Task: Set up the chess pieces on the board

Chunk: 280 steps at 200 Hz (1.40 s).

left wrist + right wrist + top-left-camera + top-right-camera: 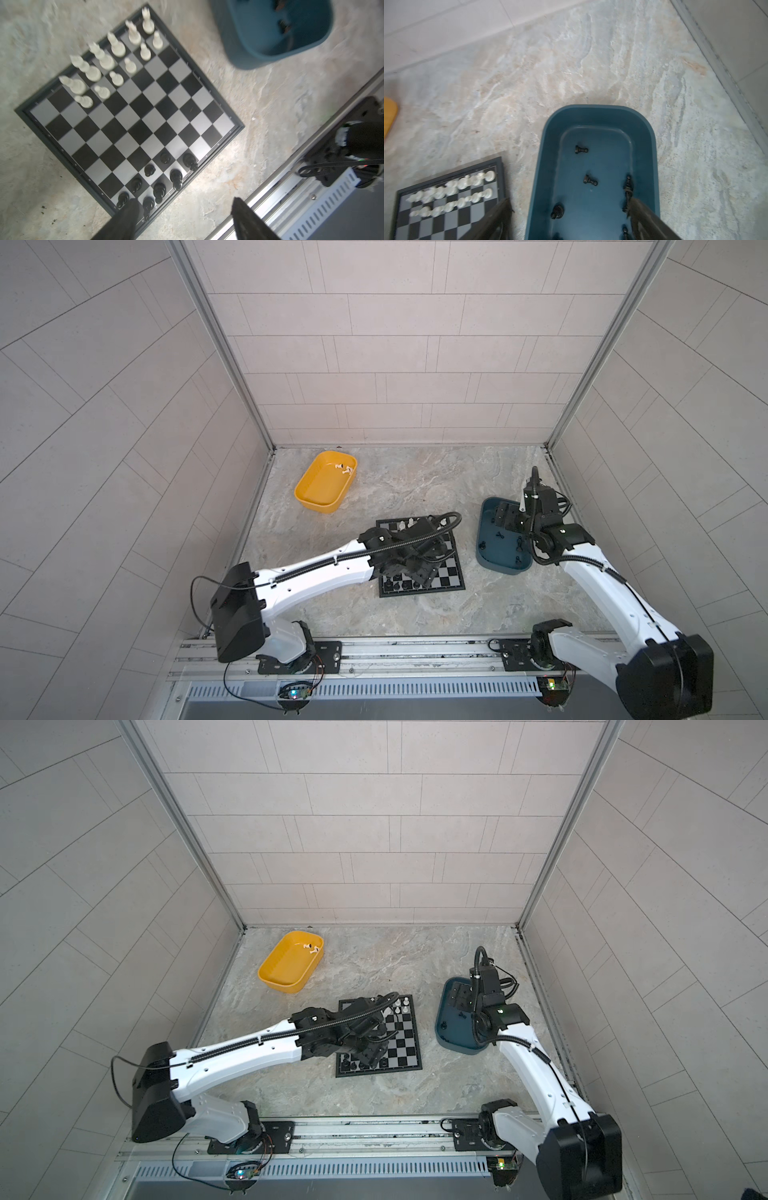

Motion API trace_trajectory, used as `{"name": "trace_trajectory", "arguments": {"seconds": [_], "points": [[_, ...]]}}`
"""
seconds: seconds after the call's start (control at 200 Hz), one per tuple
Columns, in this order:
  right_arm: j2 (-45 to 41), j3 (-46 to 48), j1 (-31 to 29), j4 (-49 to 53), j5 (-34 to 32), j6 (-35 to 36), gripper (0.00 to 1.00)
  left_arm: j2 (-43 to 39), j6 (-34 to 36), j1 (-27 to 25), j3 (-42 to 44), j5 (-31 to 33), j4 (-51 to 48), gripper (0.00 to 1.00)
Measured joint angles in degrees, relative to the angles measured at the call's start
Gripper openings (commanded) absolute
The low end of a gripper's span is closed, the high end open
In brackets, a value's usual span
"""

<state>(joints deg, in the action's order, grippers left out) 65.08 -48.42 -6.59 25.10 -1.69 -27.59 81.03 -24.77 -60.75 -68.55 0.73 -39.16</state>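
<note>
The board lies on the stone table. White chess pieces fill two rows along one edge, short of one corner. Several black chess pieces stand in two rows at the opposite edge. My left gripper hangs open over that edge. One finger is close beside the black corner pieces, with nothing held. My right gripper is open above the teal tray, where several black pieces lie loose. In both top views the left arm covers much of the board.
A yellow tray stands at the back left with a few white pieces in its far corner. The teal tray sits just right of the board. An aluminium rail runs along the table's front edge, and tiled walls close in three sides.
</note>
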Motion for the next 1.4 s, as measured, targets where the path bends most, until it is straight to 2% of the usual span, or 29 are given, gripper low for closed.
{"name": "trace_trajectory", "arguments": {"seconds": [0.045, 0.15, 0.27, 0.365, 0.47, 0.565, 0.67, 0.956, 1.131, 1.401], "points": [[3.61, -0.90, 0.87, -0.15, -0.31, -0.07, 0.79, -2.27, 1.14, 1.09, -0.09, -0.28, 1.31, 0.93], [12.50, -3.85, 2.10, -0.11, -1.81, 0.39, 0.70, -5.73, 1.86, 6.54, -0.24, -3.72, 4.61, 0.93], [19.52, -7.69, 2.78, 2.29, -1.51, 0.39, 0.67, -6.01, 1.70, 13.99, -0.35, -8.57, 7.13, 0.93], [22.64, -8.96, 3.02, 4.07, -0.46, 0.63, 0.66, -6.14, 1.84, 16.96, 0.83, -10.75, 8.35, 0.93], [23.17, -7.96, 3.10, 5.38, 1.42, 0.55, 0.66, -6.12, 2.23, 16.96, 2.08, -12.61, 8.50, 0.93], [23.32, -7.76, 3.13, 6.58, 2.84, 0.13, 0.60, -6.12, 2.45, 16.85, 2.21, -13.86, 8.55, 0.93], [23.32, -7.34, 3.17, 7.30, 4.33, -1.62, 0.58, -6.12, 2.75, 16.85, 2.21, -14.34, 8.57, 0.93], [24.37, -4.98, 5.57, 6.40, 10.38, -15.80, 0.53, -6.19, 2.71, 16.85, 2.51, -14.45, 8.94, 0.92], [26.29, -4.59, 5.90, 3.32, 14.45, -24.68, 0.34, -6.34, 2.54, 16.85, 3.08, -14.45, 8.96, 0.92], [29.79, -5.11, 5.90, -0.02, 16.74, -30.47, 0.38, -7.02, 2.54, 16.85, 3.13, -14.38, 8.96, 0.92]]}}
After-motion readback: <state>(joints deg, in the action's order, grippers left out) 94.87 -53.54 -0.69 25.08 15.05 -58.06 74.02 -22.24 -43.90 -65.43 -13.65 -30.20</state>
